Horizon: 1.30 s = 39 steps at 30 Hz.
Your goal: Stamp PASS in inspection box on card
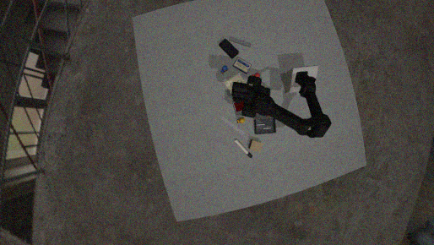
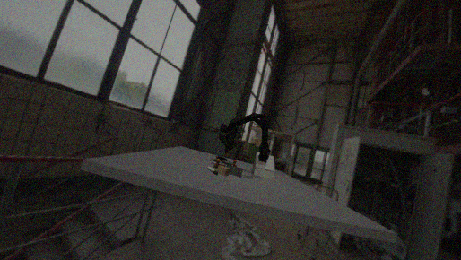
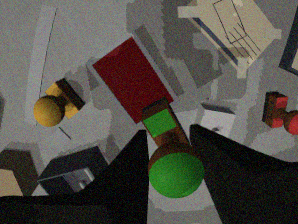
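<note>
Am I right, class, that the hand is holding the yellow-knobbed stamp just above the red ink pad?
Not quite. The stamp in the hand has a green knob, not a yellow one; the wrist view shows it. The yellow-knobbed stamp lies on the table off to the side. The rest holds: the held stamp's base is by the red ink pad.

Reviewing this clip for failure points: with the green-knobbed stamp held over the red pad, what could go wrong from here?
1. The hand grips the green stamp near the red ink pad's corner; pressing here might ink the face only partly.
2. Yellow and red stamps lie close by; the wide fingers could nudge them on descent.
3. The card lies tilted, so the print may miss its box.
</note>
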Motion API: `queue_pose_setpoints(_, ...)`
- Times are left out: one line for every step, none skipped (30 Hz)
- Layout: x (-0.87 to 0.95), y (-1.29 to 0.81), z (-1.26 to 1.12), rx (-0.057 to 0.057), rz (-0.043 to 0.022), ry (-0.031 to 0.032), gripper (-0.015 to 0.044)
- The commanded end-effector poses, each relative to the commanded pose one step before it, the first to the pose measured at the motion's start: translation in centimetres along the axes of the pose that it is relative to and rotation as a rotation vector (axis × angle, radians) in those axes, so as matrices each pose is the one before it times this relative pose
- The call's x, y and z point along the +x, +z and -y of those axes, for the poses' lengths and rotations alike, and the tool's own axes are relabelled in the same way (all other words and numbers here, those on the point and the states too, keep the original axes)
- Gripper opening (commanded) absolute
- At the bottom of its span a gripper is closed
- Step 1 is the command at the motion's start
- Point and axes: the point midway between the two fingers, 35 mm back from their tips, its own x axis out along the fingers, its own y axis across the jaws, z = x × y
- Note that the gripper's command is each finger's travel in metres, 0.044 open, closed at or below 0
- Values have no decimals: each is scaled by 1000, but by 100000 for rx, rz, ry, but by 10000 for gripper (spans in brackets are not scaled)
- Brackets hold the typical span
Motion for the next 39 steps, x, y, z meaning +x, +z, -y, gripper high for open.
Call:
queue_pose_setpoints(24,-1406,-893,235,-28,310,0)
queue_pose_setpoints(7,-383,-223,1,-13,24,0)
queue_pose_setpoints(9,-385,-215,0,-16,28,0)
queue_pose_setpoints(11,-387,-207,0,-18,32,0)
queue_pose_setpoints(13,-389,-199,0,-20,36,0)
queue_pose_setpoints(15,-390,-191,-1,-23,40,0)
queue_pose_setpoints(17,-392,-183,-1,-25,44,0)
queue_pose_setpoints(18,-393,-175,-2,-28,48,0)
queue_pose_setpoints(20,-394,-167,-2,-31,51,0)
queue_pose_setpoints(22,-395,-159,-2,-33,55,0)
queue_pose_setpoints(24,-395,-151,-3,-36,59,0)
queue_pose_setpoints(26,-396,-143,-3,-39,63,0)
queue_pose_setpoints(28,-396,-135,-3,-42,66,0)
queue_pose_setpoints(29,-396,-127,-3,-44,70,0)
queue_pose_setpoints(31,-396,-119,-4,-47,73,0)
queue_pose_setpoints(33,-396,-111,-4,-50,77,0)
queue_pose_setpoints(35,-396,-103,-4,-53,80,0)
queue_pose_setpoints(36,-395,-96,-4,-56,84,0)
queue_pose_setpoints(38,-394,-88,-4,-60,87,0)
queue_pose_setpoints(40,-394,-80,-4,-63,91,0)
queue_pose_setpoints(41,-393,-72,-4,-66,94,0)
queue_pose_setpoints(43,-391,-64,-4,-69,97,0)
queue_pose_setpoints(45,-390,-57,-4,-73,101,0)
queue_pose_setpoints(46,-389,-49,-4,-76,104,0)
queue_pose_setpoints(40,-321,-35,-4,-66,89,0)
queue_pose_setpoints(24,-192,-18,-2,-40,54,0)
queue_pose_setpoints(8,-64,-6,-1,-14,18,0)
queue_pose_setpoints(0,0,0,0,0,0,0)
queue_pose_setpoints(27,4,3,-1,2,-10,0)
queue_pose_setpoints(80,12,8,-4,5,-30,0)
queue_pose_setpoints(133,20,13,-6,9,-49,0)
queue_pose_setpoints(162,23,16,-7,11,-57,0)
queue_pose_setpoints(162,22,15,-7,11,-54,0)
queue_pose_setpoints(162,20,15,-7,10,-50,0)
queue_pose_setpoints(162,19,14,-6,10,-47,0)
queue_pose_setpoints(161,17,14,-6,10,-44,0)
queue_pose_setpoints(161,16,13,-6,10,-41,0)
queue_pose_setpoints(161,15,13,-6,9,-37,0)
queue_pose_setpoints(165,13,12,-6,9,-35,0)
